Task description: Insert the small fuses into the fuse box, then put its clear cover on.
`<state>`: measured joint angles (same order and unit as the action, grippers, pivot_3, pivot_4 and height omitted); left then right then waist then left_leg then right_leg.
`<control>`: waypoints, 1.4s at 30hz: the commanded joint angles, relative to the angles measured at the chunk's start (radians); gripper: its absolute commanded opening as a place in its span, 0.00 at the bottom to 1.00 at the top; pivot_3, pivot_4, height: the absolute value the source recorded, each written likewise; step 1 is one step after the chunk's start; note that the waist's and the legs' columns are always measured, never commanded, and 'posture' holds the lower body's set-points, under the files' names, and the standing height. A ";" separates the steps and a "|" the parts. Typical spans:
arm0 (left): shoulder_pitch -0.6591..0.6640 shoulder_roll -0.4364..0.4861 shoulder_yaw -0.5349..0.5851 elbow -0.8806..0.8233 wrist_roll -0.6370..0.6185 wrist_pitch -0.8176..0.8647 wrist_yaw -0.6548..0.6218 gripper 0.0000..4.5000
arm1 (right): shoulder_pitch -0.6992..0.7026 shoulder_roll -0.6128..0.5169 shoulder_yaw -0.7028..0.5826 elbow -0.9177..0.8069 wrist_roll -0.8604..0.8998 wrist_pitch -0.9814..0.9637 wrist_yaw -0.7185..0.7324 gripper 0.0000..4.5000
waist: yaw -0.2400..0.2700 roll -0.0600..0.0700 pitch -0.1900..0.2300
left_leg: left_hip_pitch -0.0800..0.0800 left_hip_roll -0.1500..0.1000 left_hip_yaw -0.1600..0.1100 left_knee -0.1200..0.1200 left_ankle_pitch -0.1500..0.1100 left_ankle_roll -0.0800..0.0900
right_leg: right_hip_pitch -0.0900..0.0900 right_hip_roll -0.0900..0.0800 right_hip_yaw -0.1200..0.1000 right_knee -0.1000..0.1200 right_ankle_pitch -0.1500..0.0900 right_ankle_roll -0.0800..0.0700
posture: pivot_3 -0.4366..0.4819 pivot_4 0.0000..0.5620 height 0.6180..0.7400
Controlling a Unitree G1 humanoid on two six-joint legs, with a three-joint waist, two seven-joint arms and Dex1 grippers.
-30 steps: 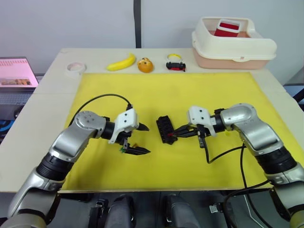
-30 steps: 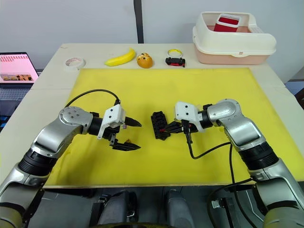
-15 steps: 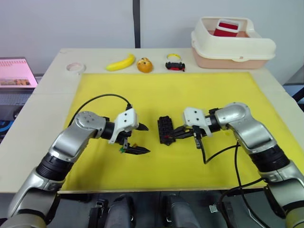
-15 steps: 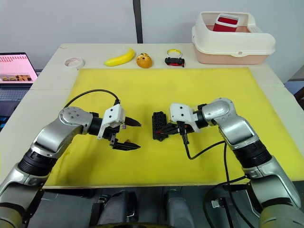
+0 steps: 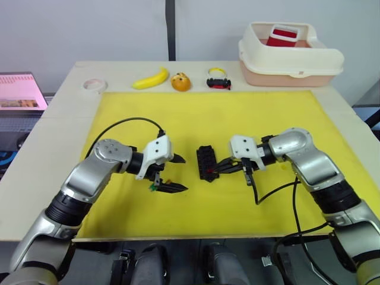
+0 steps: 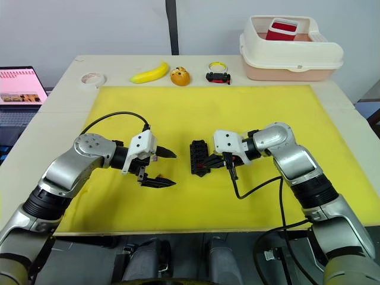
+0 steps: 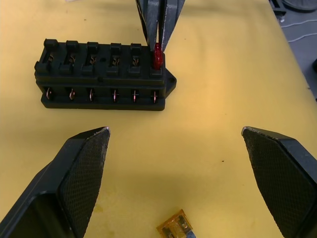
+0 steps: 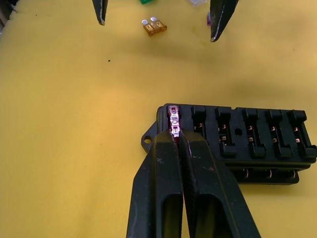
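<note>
Right gripper [image 8: 174, 136] pinches red fuse [image 7: 157, 55] at fuse box [image 7: 101, 82] end slot; press straight, w/o tilting. Left gripper [image 7: 178, 153] hangs open nearby.

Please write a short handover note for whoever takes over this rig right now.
Right gripper: jaws shut on the red fuse, seating it in an end slot of the fuse box.
Left gripper: jaws open, holding nothing, beside the box over the yellow mat.
Loose on the mat near the left gripper: amber fuse, plus a green one.
Done: the other visible slots are empty.
Left: finish the red fuse, insert the rest, fit the clear cover.
</note>
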<state>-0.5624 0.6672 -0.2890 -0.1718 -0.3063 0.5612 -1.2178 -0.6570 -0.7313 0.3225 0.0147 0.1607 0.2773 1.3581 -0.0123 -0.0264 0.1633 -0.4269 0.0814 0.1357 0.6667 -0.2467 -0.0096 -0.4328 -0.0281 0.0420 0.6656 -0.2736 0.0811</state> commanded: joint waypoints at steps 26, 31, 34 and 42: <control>-0.021 -0.016 0.014 -0.017 -0.014 -0.006 0.003 1.00 | 0.098 0.002 -0.205 -0.303 0.183 0.313 -0.175 0.24 | 0.002 0.000 0.000 | 0.000 0.000 0.000 0.000 0.000 0.000 | 0.000 0.000 0.000 0.000 0.000 0.000 | 0.48 0.27 0.99; -0.021 -0.020 0.012 -0.019 -0.015 -0.006 0.001 1.00 | 0.146 0.017 -0.203 -0.300 0.183 0.299 -0.224 0.01 | 0.001 0.000 0.000 | 0.000 0.000 -0.001 0.000 0.000 0.000 | 0.000 0.000 0.000 0.000 0.000 0.000 | 0.48 0.27 0.99; -0.021 -0.021 0.012 -0.017 -0.013 -0.008 0.001 1.00 | 0.162 0.017 -0.191 -0.288 0.178 0.287 -0.235 0.01 | 0.001 0.000 0.000 | 0.000 0.000 -0.001 0.000 0.000 0.000 | 0.000 0.000 0.000 0.000 0.000 0.000 | 0.48 0.27 0.99; -0.015 -0.023 0.017 -0.023 -0.013 -0.005 0.013 1.00 | 0.182 0.026 -0.119 -0.199 0.117 0.225 -0.248 0.01 | 0.001 0.000 0.000 | 0.000 0.000 -0.001 0.000 0.000 0.000 | 0.000 0.000 0.000 0.000 0.000 0.000 | 0.48 0.27 0.99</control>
<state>-0.5652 0.6473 -0.2889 -0.1696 -0.3075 0.5621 -1.2121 -0.4712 -0.7124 0.2011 -0.1876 0.2957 0.5297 1.1172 -0.0116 -0.0264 0.1633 -0.4269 0.0813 0.1351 0.6665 -0.2467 -0.0096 -0.4324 -0.0282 0.0418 0.6654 -0.2736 0.0811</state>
